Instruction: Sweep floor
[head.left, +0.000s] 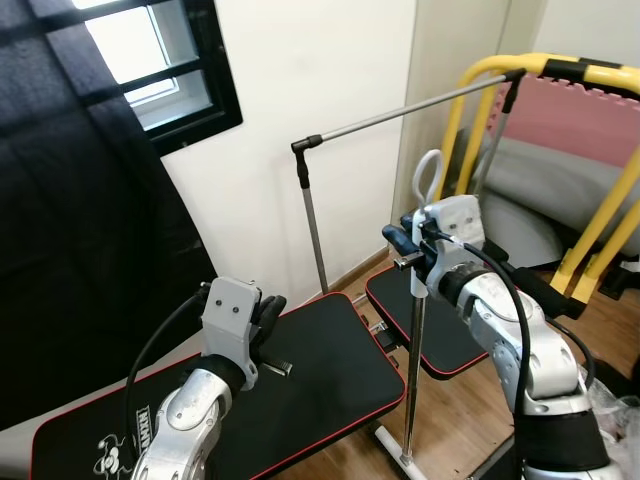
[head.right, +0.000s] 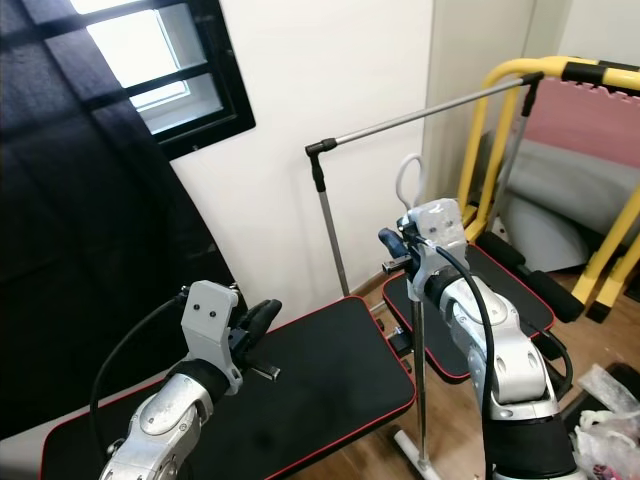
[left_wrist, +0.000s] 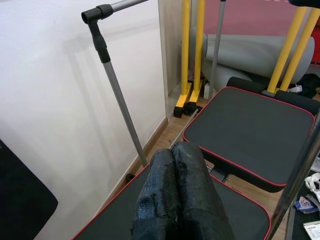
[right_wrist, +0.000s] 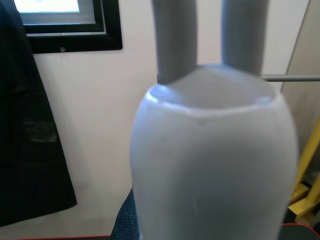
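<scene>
Now the right end effector (head.left: 405, 250) grips the broom handle (head.left: 415, 340); keep it upright; left end effector (left_wrist: 175, 195) hovers pinched closed, empty, over the black bench pad (head.left: 330, 370).

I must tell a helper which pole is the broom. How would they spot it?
Find the yellow frame on the robot's right. Before it, the right gripper holds an upright metal pole with a white loop handle; the clothes rail has none.
</scene>
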